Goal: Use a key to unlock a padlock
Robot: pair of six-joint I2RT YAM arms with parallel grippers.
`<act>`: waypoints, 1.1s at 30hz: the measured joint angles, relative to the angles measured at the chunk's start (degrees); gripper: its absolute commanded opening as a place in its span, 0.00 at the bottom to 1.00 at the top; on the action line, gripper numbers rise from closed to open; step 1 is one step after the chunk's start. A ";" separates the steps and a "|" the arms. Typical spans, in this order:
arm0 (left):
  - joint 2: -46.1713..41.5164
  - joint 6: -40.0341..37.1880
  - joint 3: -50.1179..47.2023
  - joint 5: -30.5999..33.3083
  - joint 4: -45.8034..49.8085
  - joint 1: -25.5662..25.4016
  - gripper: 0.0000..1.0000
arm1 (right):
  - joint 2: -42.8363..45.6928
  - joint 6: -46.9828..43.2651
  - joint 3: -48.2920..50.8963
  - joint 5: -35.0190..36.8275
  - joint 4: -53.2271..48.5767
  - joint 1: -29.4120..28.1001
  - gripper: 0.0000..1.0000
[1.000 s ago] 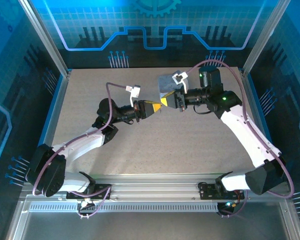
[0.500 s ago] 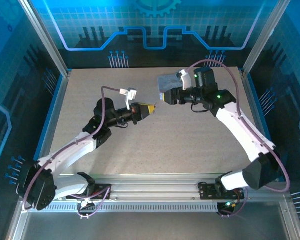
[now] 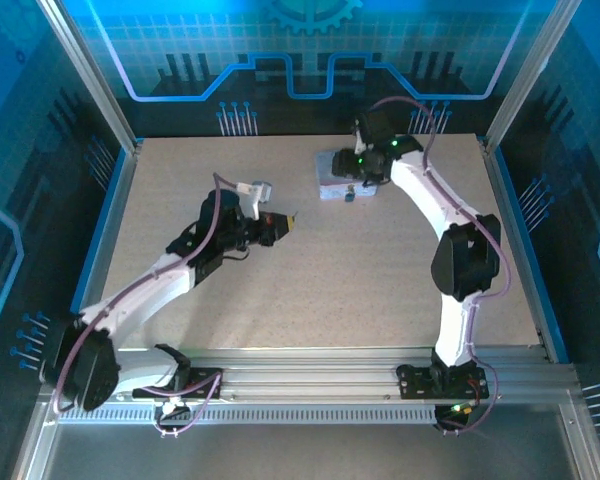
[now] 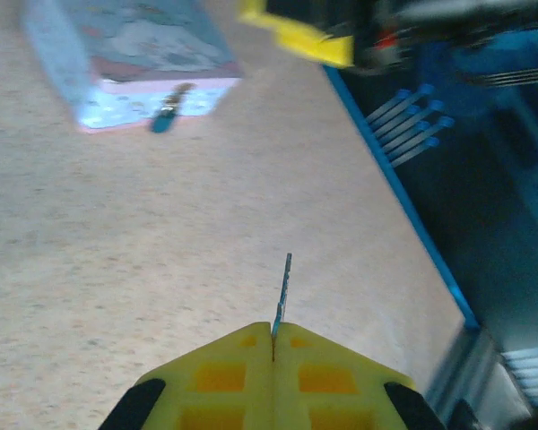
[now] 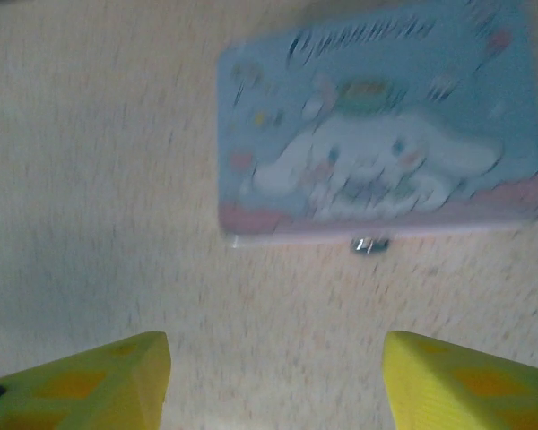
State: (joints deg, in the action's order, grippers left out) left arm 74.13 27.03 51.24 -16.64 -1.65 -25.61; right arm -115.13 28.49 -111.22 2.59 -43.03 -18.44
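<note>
Speckled tabletop (image 3: 380, 280), tin (image 5: 377, 125) now free of spread right claw (image 5: 276, 351), key (image 4: 282, 291) farther off

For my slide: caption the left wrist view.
Left gripper pinches the key; the padlock sits at the tin ahead.

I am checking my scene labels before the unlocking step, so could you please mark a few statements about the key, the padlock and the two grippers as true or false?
1. The left gripper is shut on the key. True.
2. The right gripper grips the padlock. False: its fingers are open, and the padlock lies apart from them, beyond their tips.
3. The padlock sits against a long side of the tin. True.
4. The key is inserted in the padlock. False: the key sticks out of the left gripper's tips, with bare table between it and the padlock.
</note>
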 measured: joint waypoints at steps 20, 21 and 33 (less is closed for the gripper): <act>50.12 7.06 52.33 21.03 22.40 0.55 0.00 | -24.76 11.43 -25.66 -7.63 -8.04 12.35 0.71; 51.41 7.39 53.99 21.20 22.97 0.55 0.00 | -25.03 11.63 -25.68 -7.78 -8.22 12.33 0.72; 61.07 9.57 66.40 19.80 28.24 0.55 0.00 | -28.15 11.39 -26.16 -13.27 -8.39 11.19 0.63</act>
State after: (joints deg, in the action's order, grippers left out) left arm 135.20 36.60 117.64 3.16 26.59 -25.06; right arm -143.28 39.88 -137.38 -10.68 -51.42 -7.25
